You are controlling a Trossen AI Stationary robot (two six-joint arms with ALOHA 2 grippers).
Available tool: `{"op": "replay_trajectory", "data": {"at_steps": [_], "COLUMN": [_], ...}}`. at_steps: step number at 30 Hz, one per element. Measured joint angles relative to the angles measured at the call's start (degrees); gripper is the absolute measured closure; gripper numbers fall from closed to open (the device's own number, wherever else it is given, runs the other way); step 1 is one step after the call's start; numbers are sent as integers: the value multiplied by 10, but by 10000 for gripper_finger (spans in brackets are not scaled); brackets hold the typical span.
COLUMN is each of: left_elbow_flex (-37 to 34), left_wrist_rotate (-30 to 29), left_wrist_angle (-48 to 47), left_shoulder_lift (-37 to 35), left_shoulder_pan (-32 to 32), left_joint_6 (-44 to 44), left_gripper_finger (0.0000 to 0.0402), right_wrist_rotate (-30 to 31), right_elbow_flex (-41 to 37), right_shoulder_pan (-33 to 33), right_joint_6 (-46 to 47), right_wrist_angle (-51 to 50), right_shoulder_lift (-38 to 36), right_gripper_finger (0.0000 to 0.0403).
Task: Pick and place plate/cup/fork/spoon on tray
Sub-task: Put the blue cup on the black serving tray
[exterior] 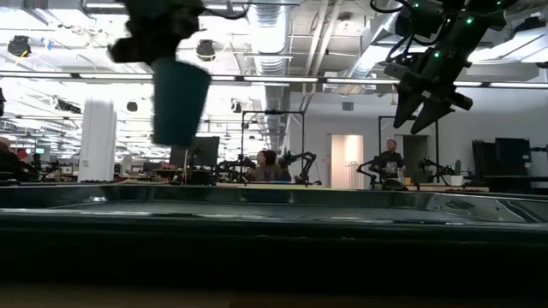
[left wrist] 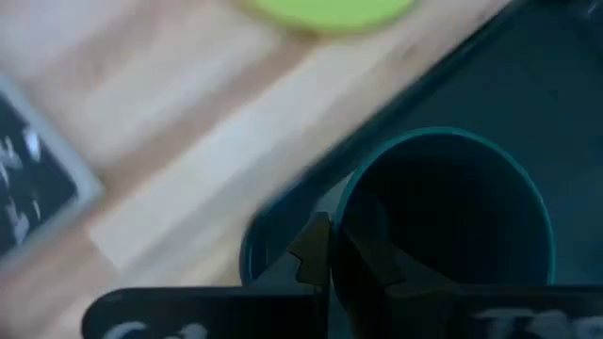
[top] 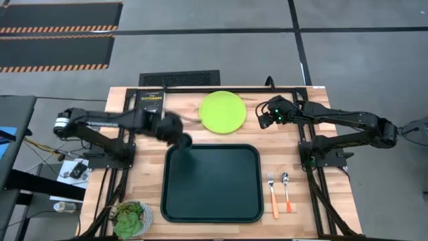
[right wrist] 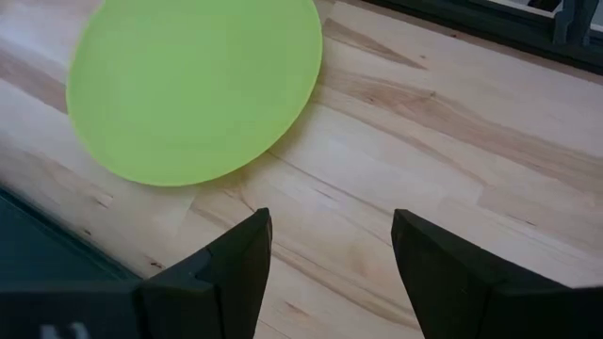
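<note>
Left end effector gripping cup above tray corner, book lettering unreadable

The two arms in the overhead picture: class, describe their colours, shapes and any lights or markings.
Both arms are dark and jointed. The left arm has a silver cap at its outer end. The right claw has two dark tapered fingers and small green lights nearby.

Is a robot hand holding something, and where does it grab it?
The left gripper holds the cup by its rim, above the tray. The right gripper holds nothing.
</note>
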Motion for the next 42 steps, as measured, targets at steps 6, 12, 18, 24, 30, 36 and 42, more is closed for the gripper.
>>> {"op": "replay_trajectory", "data": {"at_steps": [6,12,18,24,30,36,42], "left_elbow_flex": [-106,-153,-171,-173,-173,-173,-173], "left_wrist_rotate": [-44,-46,-49,-61,-62,-62,-70], "left_wrist_angle": [61,82,94,100,96,90,90], "left_shoulder_lift": [-24,-19,-21,-21,-20,-20,-20], "left_shoulder_pan": [-64,-66,-66,-66,-66,-66,-66], "left_joint_6": [-99,-117,-127,-127,-128,-127,-127], "left_gripper_finger": [401,401,401,401,399,381,339], "right_wrist_rotate": [0,-2,-8,-15,-15,-15,-15], "right_elbow_flex": [0,0,0,0,0,0,0], "right_shoulder_pan": [0,0,0,0,0,0,0], "right_joint_6": [-2,-2,-10,-11,-11,-11,-11], "right_wrist_angle": [0,-1,0,0,-1,-1,-1], "right_shoulder_lift": [0,0,0,0,0,0,0], "right_gripper_finger": [158,158,158,158,158,158,158]}}
